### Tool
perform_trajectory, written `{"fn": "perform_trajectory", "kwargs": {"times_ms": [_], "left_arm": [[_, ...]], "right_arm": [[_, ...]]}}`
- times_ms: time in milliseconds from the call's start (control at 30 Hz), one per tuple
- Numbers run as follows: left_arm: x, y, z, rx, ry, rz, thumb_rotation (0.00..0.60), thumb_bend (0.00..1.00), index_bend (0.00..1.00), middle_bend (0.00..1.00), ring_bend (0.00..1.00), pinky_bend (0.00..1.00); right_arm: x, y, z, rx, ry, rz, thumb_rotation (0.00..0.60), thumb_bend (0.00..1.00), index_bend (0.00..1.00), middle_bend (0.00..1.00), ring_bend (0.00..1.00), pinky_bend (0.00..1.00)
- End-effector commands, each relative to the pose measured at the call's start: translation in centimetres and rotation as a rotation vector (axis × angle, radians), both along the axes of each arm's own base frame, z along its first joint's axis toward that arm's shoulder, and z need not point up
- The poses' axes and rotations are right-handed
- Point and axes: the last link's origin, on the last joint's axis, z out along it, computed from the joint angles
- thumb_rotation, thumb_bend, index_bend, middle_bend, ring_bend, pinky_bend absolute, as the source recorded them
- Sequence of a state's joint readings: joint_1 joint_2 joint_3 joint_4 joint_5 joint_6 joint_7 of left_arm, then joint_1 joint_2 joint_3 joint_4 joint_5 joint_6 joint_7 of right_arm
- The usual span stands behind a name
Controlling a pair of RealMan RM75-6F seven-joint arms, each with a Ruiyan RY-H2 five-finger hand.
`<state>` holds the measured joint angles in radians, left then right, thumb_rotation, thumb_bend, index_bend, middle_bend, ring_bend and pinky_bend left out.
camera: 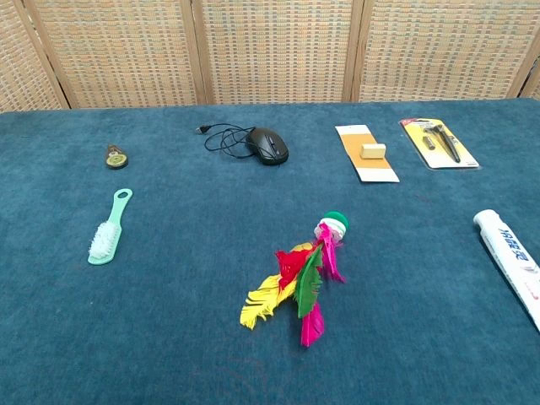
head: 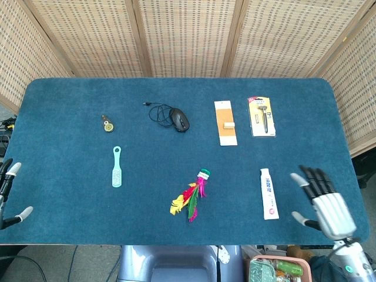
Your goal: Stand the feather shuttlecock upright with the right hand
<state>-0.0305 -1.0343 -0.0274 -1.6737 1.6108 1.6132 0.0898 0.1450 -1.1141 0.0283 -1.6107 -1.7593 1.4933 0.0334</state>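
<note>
The feather shuttlecock [head: 192, 195] [camera: 305, 274] lies flat on the blue table near the front middle. Its green and white base points to the back right, and its yellow, red, green and pink feathers fan toward the front. My right hand [head: 325, 200] hovers over the table's front right corner, fingers spread and empty, well right of the shuttlecock. At the front left edge my left hand [head: 8, 194] shows only partly, fingers apart, holding nothing. Neither hand appears in the chest view.
A white tube [head: 268, 193] [camera: 512, 261] lies between my right hand and the shuttlecock. Further back are a packaged tool [head: 261, 116], an orange card with a small block [head: 225, 123], a black mouse [head: 180, 118], a small round object [head: 107, 124] and a mint brush [head: 117, 167].
</note>
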Motion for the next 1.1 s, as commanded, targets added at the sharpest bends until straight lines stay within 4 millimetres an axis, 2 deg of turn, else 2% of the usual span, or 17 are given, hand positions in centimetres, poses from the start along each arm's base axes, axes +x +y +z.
{"fn": "perform_trajectory", "kwargs": {"times_ms": [33,167,367,567,833,1100], "left_arm": [[0.0,0.3,-0.2,0.008,0.012,0.007,0.6,0.0,0.0,0.0,0.0,0.0],[-0.3,0.8,-0.7,0.011,0.031,0.036,0.6,0.0,0.0,0.0,0.0,0.0],[-0.5,1.4,-1.2,0.01,0.05,0.062,0.6,0.0,0.0,0.0,0.0,0.0],[-0.6,1.6,-1.5,0.014,0.069,0.079,0.6,0.0,0.0,0.0,0.0,0.0],[-0.8,1.7,-1.6,0.008,0.068,0.088,0.6,0.0,0.0,0.0,0.0,0.0],[-0.7,1.7,-1.3,0.004,0.056,0.085,0.6,0.0,0.0,0.0,0.0,0.0]], "right_arm": [[2.2,-2.3,-2.2,0.158,0.06,0.167,0.6,0.0,0.07,0.0,0.0,0.0],[4.8,-4.2,-5.3,0.265,0.136,0.309,0.6,0.0,0.16,0.0,0.0,0.0],[8.2,-5.8,-9.6,0.374,0.164,0.439,0.6,0.02,0.31,0.0,0.0,0.0],[10.3,-6.9,-12.9,0.396,0.195,0.521,0.6,0.15,0.33,0.0,0.0,0.01],[11.9,-8.3,-15.9,0.376,0.233,0.525,0.6,0.17,0.34,0.0,0.0,0.01],[12.8,-8.9,-18.2,0.356,0.278,0.547,0.6,0.18,0.35,0.0,0.0,0.02]]}}
